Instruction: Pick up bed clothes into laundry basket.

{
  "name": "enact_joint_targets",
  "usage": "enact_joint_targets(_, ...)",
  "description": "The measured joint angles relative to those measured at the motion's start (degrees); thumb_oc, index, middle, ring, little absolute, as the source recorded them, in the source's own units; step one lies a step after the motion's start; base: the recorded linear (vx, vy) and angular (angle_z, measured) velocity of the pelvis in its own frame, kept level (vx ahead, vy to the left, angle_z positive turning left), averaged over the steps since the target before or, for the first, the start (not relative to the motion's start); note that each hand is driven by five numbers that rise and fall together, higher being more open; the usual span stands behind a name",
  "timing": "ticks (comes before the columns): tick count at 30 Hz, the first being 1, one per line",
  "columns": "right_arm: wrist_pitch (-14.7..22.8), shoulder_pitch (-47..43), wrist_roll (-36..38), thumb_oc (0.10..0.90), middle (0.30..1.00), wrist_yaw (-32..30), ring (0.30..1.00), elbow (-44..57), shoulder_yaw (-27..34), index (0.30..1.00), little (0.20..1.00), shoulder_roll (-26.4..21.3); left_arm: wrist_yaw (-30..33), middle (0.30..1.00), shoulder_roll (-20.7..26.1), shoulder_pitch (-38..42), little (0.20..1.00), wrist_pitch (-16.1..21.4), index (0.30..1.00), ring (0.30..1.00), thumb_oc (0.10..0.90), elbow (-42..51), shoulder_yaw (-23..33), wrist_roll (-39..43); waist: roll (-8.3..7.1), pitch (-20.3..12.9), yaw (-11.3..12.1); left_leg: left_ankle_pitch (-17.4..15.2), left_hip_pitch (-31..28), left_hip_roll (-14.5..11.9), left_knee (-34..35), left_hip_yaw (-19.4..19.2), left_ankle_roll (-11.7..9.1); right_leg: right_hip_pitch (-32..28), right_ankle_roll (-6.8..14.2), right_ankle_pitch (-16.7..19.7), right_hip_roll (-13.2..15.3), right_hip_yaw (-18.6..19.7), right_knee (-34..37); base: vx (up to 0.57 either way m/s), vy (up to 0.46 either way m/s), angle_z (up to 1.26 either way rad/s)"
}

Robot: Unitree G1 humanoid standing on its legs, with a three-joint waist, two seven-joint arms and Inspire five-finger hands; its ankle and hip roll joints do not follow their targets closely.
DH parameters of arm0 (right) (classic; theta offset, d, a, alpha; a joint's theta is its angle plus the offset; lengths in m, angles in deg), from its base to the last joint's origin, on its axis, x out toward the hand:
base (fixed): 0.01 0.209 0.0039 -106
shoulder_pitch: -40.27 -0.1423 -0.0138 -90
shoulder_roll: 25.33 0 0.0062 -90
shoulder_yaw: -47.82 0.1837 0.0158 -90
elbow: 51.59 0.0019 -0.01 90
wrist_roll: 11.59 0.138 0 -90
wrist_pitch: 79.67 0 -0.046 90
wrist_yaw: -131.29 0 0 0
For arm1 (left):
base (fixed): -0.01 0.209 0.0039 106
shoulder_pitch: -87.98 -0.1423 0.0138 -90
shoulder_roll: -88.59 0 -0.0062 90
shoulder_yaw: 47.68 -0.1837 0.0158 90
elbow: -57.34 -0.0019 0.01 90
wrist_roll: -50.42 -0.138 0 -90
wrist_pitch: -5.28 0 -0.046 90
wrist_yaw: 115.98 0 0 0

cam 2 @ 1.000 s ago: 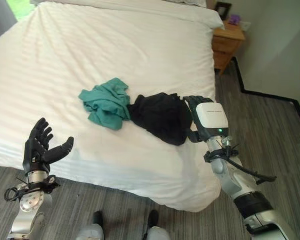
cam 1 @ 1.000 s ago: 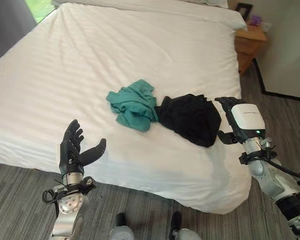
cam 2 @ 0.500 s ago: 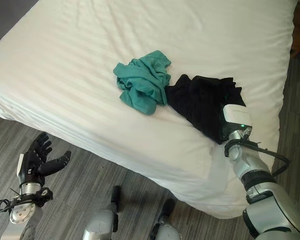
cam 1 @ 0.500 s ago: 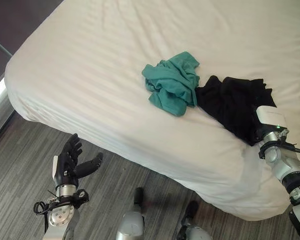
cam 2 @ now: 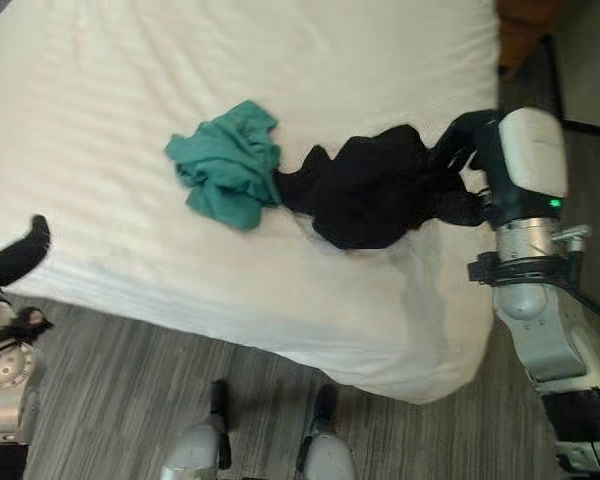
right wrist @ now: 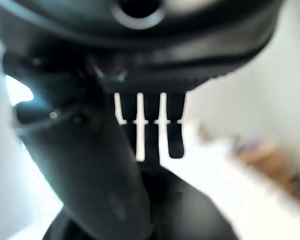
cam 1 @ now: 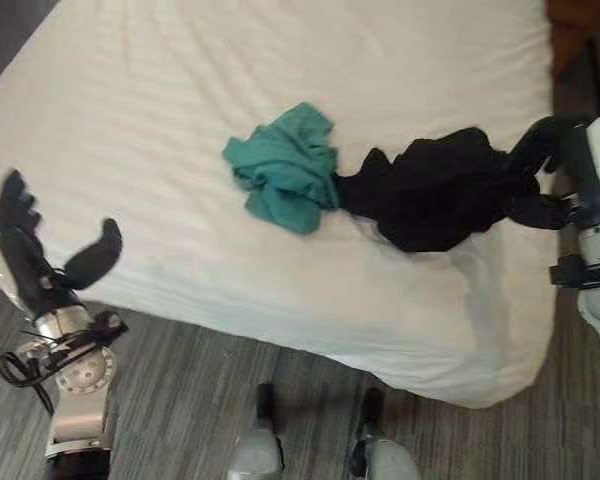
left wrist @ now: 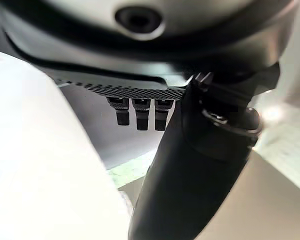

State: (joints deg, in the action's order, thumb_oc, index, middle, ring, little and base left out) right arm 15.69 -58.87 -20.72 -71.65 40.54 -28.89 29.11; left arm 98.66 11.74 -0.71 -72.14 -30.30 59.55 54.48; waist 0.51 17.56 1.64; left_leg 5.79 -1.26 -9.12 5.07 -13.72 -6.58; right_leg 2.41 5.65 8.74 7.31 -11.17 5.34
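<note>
A black garment lies stretched out on the white bed, its left end touching a crumpled teal garment. My right hand is at the bed's right edge, fingers above and thumb below curled onto the black garment's right end. The right wrist view has its fingers and thumb over the dark cloth. My left hand is held up at the bed's near left edge, fingers spread and holding nothing, well apart from both garments. It is seen close up in the left wrist view.
The mattress's near edge drops to grey wood-plank floor. A brown wooden nightstand stands past the bed's far right corner.
The camera view has shifted. My right hand has closed on the black garment and drawn it out toward the bed's right edge. The left hand remains open and has risen beside the bed.
</note>
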Motion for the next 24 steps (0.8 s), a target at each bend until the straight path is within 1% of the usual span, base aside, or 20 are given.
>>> enact_joint_targets(2,-0.3,0.4,2.6,0.4,0.3,-2.4,0.3,-1.4,3.5,0.3,0.3,-0.1,0.1,0.9,0.6,1.3,0.9,-0.6,0.9,0.9,0.8,0.1,0.3,-1.9,-1.27,-0.8,-3.6,-0.7,-0.9,0.2,0.0,-1.5,-0.1,0.0,0.2,0.1,0.0,1.3,0.0,0.07,0.086,-0.54)
enact_joint_targets(4,-0.4,1.4,4.4,0.4,0.3,-4.1,0.3,-3.0,5.8,0.3,0.3,-0.1,-0.1,0.9,1.0,1.5,0.9,-2.5,0.9,0.9,0.8,0.0,0.1,-3.6,-2.65,-2.1,-5.8,-1.4,-2.4,0.2,0.0,-3.8,-0.3,0.2,0.3,0.2,-0.3,3.9,0.0,0.05,0.065,-0.61)
enact_joint_targets(5,0.4,3.2,5.5,0.4,0.3,-4.9,0.3,-4.8,7.8,0.3,0.3,-0.2,-0.3,0.9,2.0,1.9,0.9,-4.3,0.9,0.9,0.8,-1.1,-1.6,-5.5,-3.31,-3.1,-6.9,-1.8,-3.3,0.1,0.0,-5.6,-0.2,0.4,0.2,0.2,-0.6,5.3,0.0,-0.01,0.042,-0.62)
enact_joint_targets(6,0.5,4.0,6.3,0.4,0.3,-5.0,0.3,-6.1,8.6,0.3,0.3,-0.3,-0.7,0.9,2.8,2.0,0.9,-4.4,0.9,0.9,0.8,-2.5,-2.5,-6.9,-3.5,-3.8,-7.6,-1.9,-3.6,0.1,0.0,-6.2,-0.2,0.4,0.2,0.3,-0.7,5.6,0.0,0.01,0.046,-0.49)
enact_joint_targets(7,0.9,4.9,7.8,0.4,0.3,-5.0,0.3,-8.0,9.2,0.3,0.3,-0.3,-1.1,0.9,4.2,2.0,0.9,-5.2,0.9,0.9,0.8,-4.4,-4.2,-8.3,-3.62,-4.7,-9.2,-2.1,-3.9,0.1,0.0,-6.6,-0.2,0.4,0.2,0.3,-0.9,6.4,0.0,0.03,0.041,-0.41)
enact_joint_targets(8,1.0,5.5,10.6,0.4,0.3,-5.0,0.3,-10.8,9.4,0.3,0.3,-0.3,-2.7,0.9,6.7,2.4,0.9,-6.4,0.9,0.9,0.8,-8.6,-6.8,-10.7,-3.65,-5.9,-10.1,-2.4,-4.6,0.0,0.0,-8.0,-0.3,0.6,0.3,0.3,-1.1,7.1,0.0,0.03,0.045,-0.47)
enact_joint_targets(9,1.0,7.0,12.0,0.4,0.3,-4.8,0.3,-12.3,9.9,0.3,0.3,-0.4,-3.6,0.9,8.1,3.6,0.9,-7.2,0.9,0.9,0.8,-13.5,-9.3,-13.8,-3.27,-6.8,-11.6,-2.7,-5.3,0.0,0.0,-9.0,-0.4,0.6,0.3,0.3,-1.2,8.3,0.0,0.04,0.059,-0.45)
enact_joint_targets(10,1.0,7.8,12.3,0.4,0.3,-4.4,0.3,-13.1,9.8,0.3,0.3,-0.5,-4.4,0.9,9.1,4.0,0.9,-8.1,0.9,0.9,0.8,-16.3,-10.7,-15.2,-2.96,-7.4,-12.1,-2.8,-5.4,0.0,0.0,-9.2,-0.4,0.6,0.3,0.3,-1.2,8.4,0.0,0.03,0.044,-0.34)
enact_joint_targets(11,0.9,10.4,12.7,0.4,0.3,-3.3,0.3,-13.2,10.0,0.3,0.3,-0.5,-5.7,0.9,10.2,4.3,0.9,-10.3,0.9,0.9,0.8,-19.7,-12.1,-18.4,-2.44,-7.9,-13.6,-3.0,-5.7,-0.1,0.1,-10.0,-0.5,0.6,0.3,0.3,-1.2,9.0,0.0,0.02,0.031,-0.33)
enact_joint_targets(13,0.9,14.1,12.9,0.4,0.3,-2.1,0.3,-13.4,9.8,0.3,0.3,-0.5,-6.7,0.9,10.4,4.5,0.9,-12.2,0.9,0.9,0.8,-22.9,-13.0,-21.7,-1.96,-8.2,-15.1,-3.2,-6.5,0.0,0.2,-11.2,-0.5,0.7,0.3,0.4,-1.2,10.0,0.0,0.01,0.035,-0.28)
enact_joint_targets(14,1.1,17.6,13.7,0.4,0.3,-1.0,0.3,-14.1,9.9,0.3,0.3,-0.3,-6.8,0.9,10.5,6.0,0.9,-13.3,0.9,0.9,0.8,-26.4,-15.1,-24.1,-1.51,-8.6,-16.5,-3.4,-6.5,0.0,0.3,-11.3,-0.6,0.9,0.4,0.4,-1.3,10.2,0.0,0.01,0.038,-0.06)
enact_joint_targets(15,1.5,19.1,15.1,0.4,0.3,-0.3,0.3,-15.1,9.9,0.3,0.3,0.6,-6.8,0.9,10.8,8.3,0.9,-13.8,0.9,0.9,0.8,-30.3,-17.6,-25.6,-1.2,-9.0,-16.7,-3.4,-6.4,0.0,0.3,-11.3,-0.6,0.9,0.4,0.4,-1.4,10.2,0.0,0.0,0.045,-0.07)
enact_joint_targets(16,1.3,19.4,18.9,0.4,0.3,0.8,0.3,-15.6,9.6,0.3,0.3,3.6,-7.9,0.9,11.7,11.9,0.9,-15.2,0.9,0.9,0.8,-37.9,-21.9,-27.3,-0.78,-9.7,-17.0,-3.4,-6.3,0.0,0.4,-11.6,-0.6,1.3,0.7,0.1,-1.3,10.6,0.2,-0.04,0.011,-0.16)
enact_joint_targets(17,1.4,19.8,20.9,0.4,0.3,1.4,0.3,-15.6,9.4,0.3,0.3,4.6,-8.5,0.9,11.6,12.9,0.9,-16.0,0.9,0.9,0.8,-40.2,-23.2,-27.3,-0.56,-9.9,-18.0,-3.7,-6.2,0.2,0.4,-12.2,-0.7,1.8,0.7,0.2,-1.3,11.3,0.4,-0.15,0.032,-0.22)
enact_joint_targets(18,1.7,20.5,26.4,0.4,0.3,2.7,0.3,-15.6,9.2,0.3,0.3,6.6,-9.7,0.9,12.0,17.6,0.9,-16.8,0.9,0.9,0.8,-49.8,-29.0,-28.7,0.38,-10.6,-18.5,-3.8,-5.2,0.3,0.4,-12.4,-0.6,2.9,0.7,0.3,-1.1,11.5,0.4,-0.13,0.008,-0.22)
enact_joint_targets(20,2.1,20.4,33.6,0.4,0.3,3.5,0.3,-15.1,8.3,0.3,0.3,9.0,-11.8,0.9,11.7,20.1,0.9,-18.0,0.9,0.9,0.8,-56.0,-33.4,-29.5,1.15,-11.2,-20.0,-3.5,-2.9,0.9,0.4,-13.2,-0.4,5.6,1.4,1.1,-0.6,12.8,0.4,-0.19,0.017,-0.23)
enact_joint_targets(21,2.3,20.6,35.9,0.4,0.3,4.0,0.3,-15.2,7.6,0.3,0.3,9.6,-13.0,0.324,11.5,20.4,0.324,-18.0,0.324,0.324,0.416,-57.4,-34.4,-29.6,1.15,-10.9,-21.1,-3.3,-2.2,1.3,0.3,-13.7,-0.2,6.9,1.3,1.7,-0.4,13.2,0.3,-0.28,-0.006,-0.27)
enact_joint_targets(22,3.0,21.9,38.7,0.4,0.3,4.2,0.3,-15.0,6.3,0.3,0.3,10.0,-12.7,0.3,10.7,21.5,0.3,-18.0,0.3,0.3,0.4,-60.2,-35.5,-30.8,1.06,-10.8,-22.2,-3.0,0.3,2.0,0.4,-14.2,0.0,9.4,1.3,2.8,0.0,13.8,0.0,-0.19,0.005,-0.18)
enact_joint_targets(23,3.7,23.5,41.4,0.4,0.3,5.3,0.3,-14.5,5.7,0.3,0.3,11.6,-11.5,0.3,10.2,24.1,0.3,-18.8,0.3,0.3,0.4,-63.6,-35.5,-32.3,1.53,-10.8,-22.8,-2.3,2.7,2.5,0.4,-14.4,0.4,12.4,1.8,3.4,0.5,14.4,0.0,-0.15,-0.008,-0.17)
enact_joint_targets(24,3.7,23.8,42.3,0.4,0.3,5.6,0.3,-14.6,4.5,0.3,0.3,11.8,-11.4,0.3,11.1,24.7,0.3,-19.0,0.3,0.3,0.4,-63.6,-35.0,-32.5,0.94,-9.9,-22.9,-2.2,2.8,2.5,0.4,-14.7,0.4,12.7,1.7,3.7,0.4,14.7,0.0,-0.08,-0.004,-0.13)
